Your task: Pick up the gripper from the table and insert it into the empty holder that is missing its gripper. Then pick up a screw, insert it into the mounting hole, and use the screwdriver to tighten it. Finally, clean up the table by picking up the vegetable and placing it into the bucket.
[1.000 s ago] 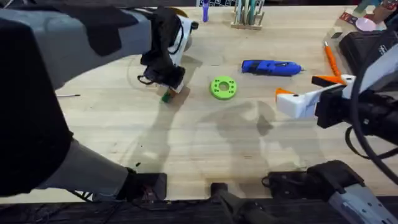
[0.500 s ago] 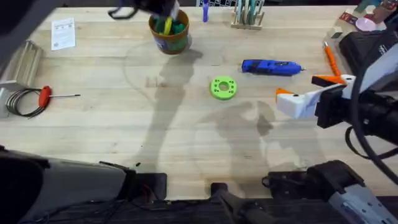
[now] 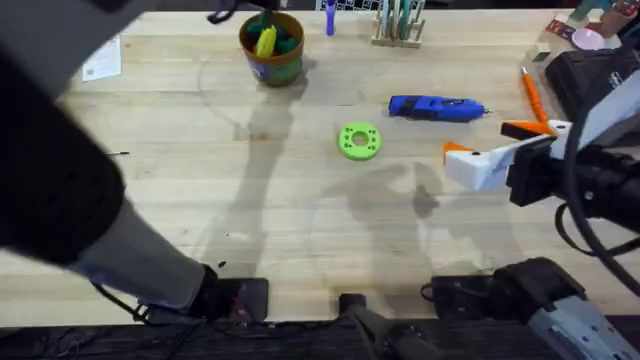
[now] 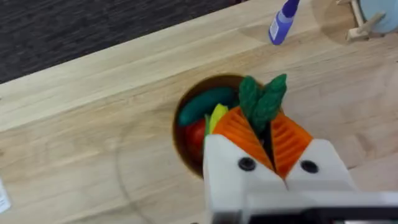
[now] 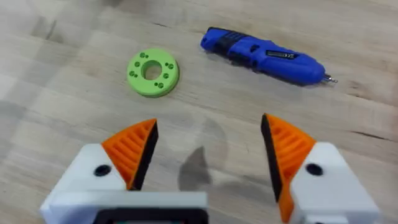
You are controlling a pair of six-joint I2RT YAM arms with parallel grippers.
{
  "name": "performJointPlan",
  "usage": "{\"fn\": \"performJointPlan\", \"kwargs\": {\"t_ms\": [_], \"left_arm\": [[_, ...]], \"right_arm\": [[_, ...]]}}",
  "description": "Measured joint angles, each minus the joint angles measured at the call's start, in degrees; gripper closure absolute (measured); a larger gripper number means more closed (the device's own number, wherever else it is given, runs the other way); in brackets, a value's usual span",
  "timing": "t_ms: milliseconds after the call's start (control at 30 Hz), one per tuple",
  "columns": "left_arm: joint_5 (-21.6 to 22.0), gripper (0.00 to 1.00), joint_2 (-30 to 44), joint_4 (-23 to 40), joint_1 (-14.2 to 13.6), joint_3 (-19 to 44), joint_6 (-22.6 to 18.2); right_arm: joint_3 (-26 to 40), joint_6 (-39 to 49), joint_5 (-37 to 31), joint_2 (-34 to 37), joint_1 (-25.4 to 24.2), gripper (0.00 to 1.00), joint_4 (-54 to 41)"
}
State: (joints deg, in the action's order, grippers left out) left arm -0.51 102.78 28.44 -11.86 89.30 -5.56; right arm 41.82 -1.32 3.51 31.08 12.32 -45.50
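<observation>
My left gripper (image 4: pixel 268 134) is clamped on the vegetable (image 4: pixel 262 99), leafy end poking up between the orange pads (image 4: pixel 239 134), hanging right over the bucket (image 4: pixel 186 152). Bucket's already got a dark-green piece, something yellow and something red in it, hard to say exactly what. My right gripper (image 5: pixel 208 146) is wide open with nothing in it, hovering over the counter (image 3: pixel 300 200) near the lime-green disc (image 5: pixel 153 72). The screwdriver (image 5: pixel 264 55) lies flat just past the disc, dark tip pointing away from it.
</observation>
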Motion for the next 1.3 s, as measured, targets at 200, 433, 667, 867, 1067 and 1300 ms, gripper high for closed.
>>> {"fn": "performJointPlan", "kwargs": {"t_ms": [200,433,667,867,1067,1300], "left_arm": [[-2.0,0.982,5.3,-3.6,0.0,0.0,0.0],[-2.9,0.411,5.8,-4.3,0.0,0.0,-0.2],[-3.1,0.015,4.3,2.6,0.0,0.0,-0.2],[-3.2,0.015,-4.8,15.3,0.0,0.0,-0.2],[-4.0,0.013,-16.0,23.5,0.0,-2.8,-0.2],[-4.5,0.013,-30.0,24.5,0.0,-21.1,1.3]], "right_arm": [[0.0,0.0,0.0,0.0,0.0,0.026,0.0],[0.0,0.0,0.0,0.0,0.0,0.026,0.0],[0.0,0.0,0.0,0.0,0.0,0.026,0.0],[0.0,0.0,0.0,0.0,0.0,0.026,0.0],[0.0,0.0,0.0,0.0,0.0,0.026,0.0],[0.0,0.0,0.0,0.0,0.0,0.024,0.0]]}}
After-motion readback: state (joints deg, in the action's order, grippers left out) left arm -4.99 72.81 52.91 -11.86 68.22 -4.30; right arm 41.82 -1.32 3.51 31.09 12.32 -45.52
